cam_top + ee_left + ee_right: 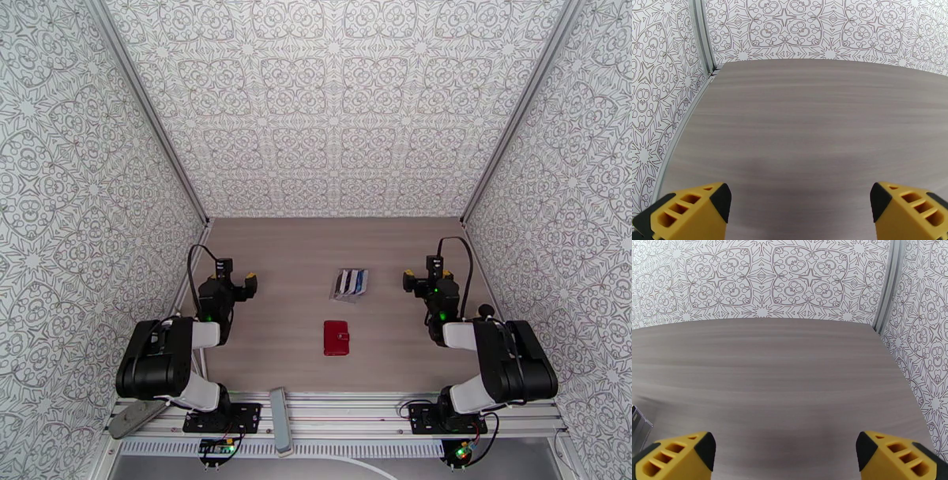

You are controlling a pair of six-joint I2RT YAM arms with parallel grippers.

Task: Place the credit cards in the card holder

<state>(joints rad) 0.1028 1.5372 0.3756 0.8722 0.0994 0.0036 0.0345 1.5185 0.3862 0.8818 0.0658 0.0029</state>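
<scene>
The left end effector (800, 209) stood with its yellow fingers (691, 213) wide apart and nothing between them, hovering over bare wood-grain tabletop (798, 118) near the left wall. From above, the left end effector (237, 278) sat at the left side of the tabletop (292, 245), well apart from the task's things. The right end effector (786, 453) was likewise spread wide, its yellow fingers (675, 457) gripping nothing, above bare tabletop (790, 366) close to the right wall. In the overhead view the right end effector (426, 274) was at the right side, level with the left one. Between the two, somewhat nearer the right one, the credit cards (350, 284) lay flat on the tabletop in a small overlapping fan of dark, blue and pale cards. Just nearer than them, slightly to the left, the card holder (337, 338) lay closed, red, apart from the cards and touched by neither arm. At the left border of the right wrist view a pale thin edge (640, 425) showed, too cut off to identify. A grey bar (279, 418) rested across the metal rail (355, 410) at the near edge, between the arm bases. Patterned walls (332, 118) enclosed the left, right and far sides.
</scene>
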